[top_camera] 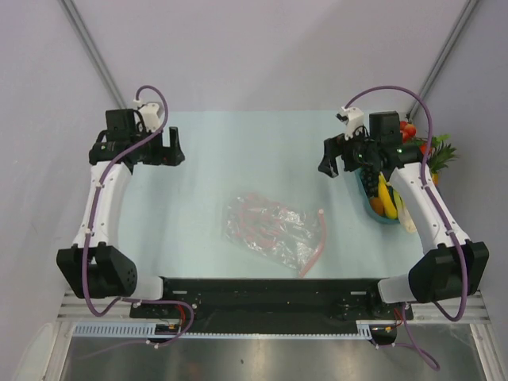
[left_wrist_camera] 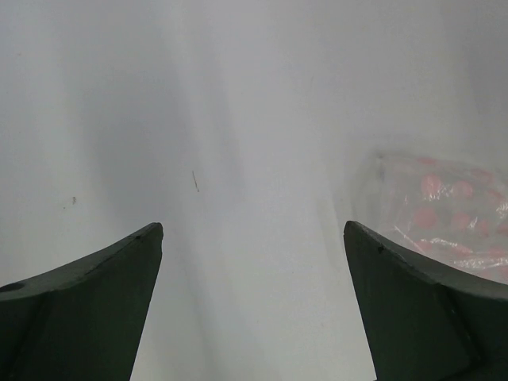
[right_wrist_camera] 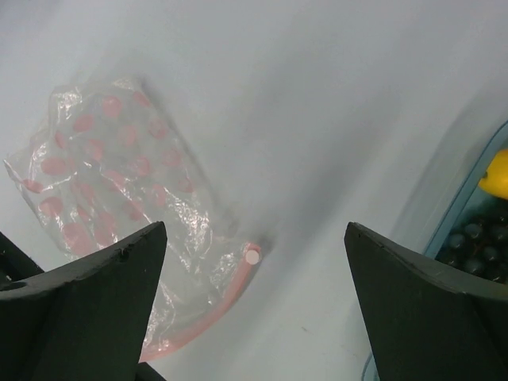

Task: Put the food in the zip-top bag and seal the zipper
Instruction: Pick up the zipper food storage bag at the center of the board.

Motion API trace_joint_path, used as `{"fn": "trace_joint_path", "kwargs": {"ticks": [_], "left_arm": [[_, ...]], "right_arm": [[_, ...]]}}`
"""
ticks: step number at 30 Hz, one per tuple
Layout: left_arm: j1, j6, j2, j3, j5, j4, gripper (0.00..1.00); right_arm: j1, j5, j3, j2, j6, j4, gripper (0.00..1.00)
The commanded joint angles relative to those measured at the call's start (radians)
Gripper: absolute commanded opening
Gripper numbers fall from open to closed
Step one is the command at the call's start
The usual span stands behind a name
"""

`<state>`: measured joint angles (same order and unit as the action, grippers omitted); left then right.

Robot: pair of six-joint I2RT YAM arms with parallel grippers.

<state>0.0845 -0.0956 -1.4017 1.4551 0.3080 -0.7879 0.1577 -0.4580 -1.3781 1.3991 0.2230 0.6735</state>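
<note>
We look down on the pale table. Our left gripper hovers at ten o'clock and our right gripper at two o'clock, both spread wide. The zip-top bag lies flat just six o'clock of centre. The teal bowl at three o'clock holds a banana and grapes. The zipper lines the bag's three o'clock edge.

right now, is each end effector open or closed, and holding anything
left end effector: open, holding nothing
right end effector: open, holding nothing
</note>
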Motion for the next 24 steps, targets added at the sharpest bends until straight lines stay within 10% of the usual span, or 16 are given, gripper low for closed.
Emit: {"fn": "trace_joint_path", "kwargs": {"ticks": [1,10,24], "left_arm": [[-0.072,-0.097,0.082,-0.05,0.013,0.049,1.0],[-0.4,-0.493,0.159,-0.208,0.162,0.116,1.0],[-0.914,-0.93,-0.221,-0.099,0.23,0.182,1.0]], "right_arm": [[-0.001,0.016,0.082,-0.06,0.018,0.067,1.0],[-0.11,-0.019,0.22,-0.163,-0.099,0.07,1.0],[-0.29,-0.12,0.251,-0.204,-0.191,0.162,1.0]]}}
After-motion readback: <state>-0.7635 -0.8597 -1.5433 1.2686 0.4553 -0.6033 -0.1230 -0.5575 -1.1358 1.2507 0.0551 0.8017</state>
